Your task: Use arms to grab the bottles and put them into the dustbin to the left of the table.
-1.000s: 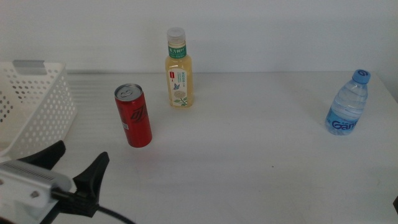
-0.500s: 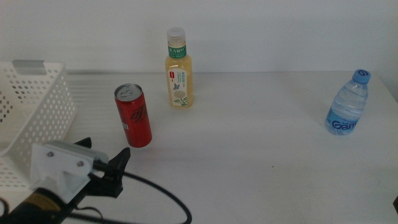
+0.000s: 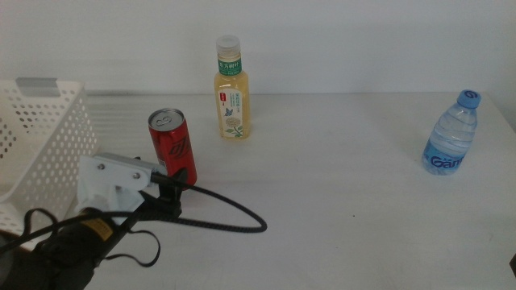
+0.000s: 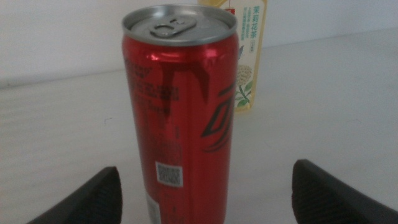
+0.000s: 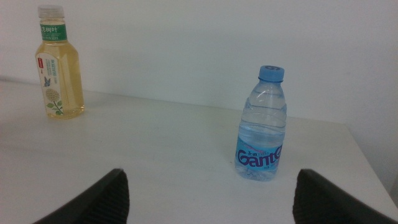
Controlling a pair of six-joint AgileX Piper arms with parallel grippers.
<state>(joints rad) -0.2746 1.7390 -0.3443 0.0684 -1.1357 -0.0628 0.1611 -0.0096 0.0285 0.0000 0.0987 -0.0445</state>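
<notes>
Left end effector sits low at the table, jaws spread wide, with the red can standing upright just ahead of them. Neither jaw touches the can. In the middle view the near jaw shows in front of the can and the far one is mostly hidden, so how close they are to it is hard to judge.

Right end effector waits at the right near edge, jaws also spread, holding nothing. It faces the water bottle, well apart from it.

Tea bottle stands behind the can, near but not touching. Water bottle at far right of the table. Dustbin at left, just beside the left arm; nothing visible in it.

Risks from here:
- The can looks off-centre ahead of the jaws, nearer the one on the dustbin side. Closing around it on this line, that jaw probably meets first and shoves the tall, narrow can sideways; it could tip or skid.
- Grip point looks low on the can. A low pinch on a smooth round wall may let it pivot or slip during the lift.
- Pushing further forward could nudge the can toward the tea bottle.
- The black cable loops loose across the table and could drag or snag on the swing to the dustbin.
- A low carry might catch the dustbin rim.
</notes>
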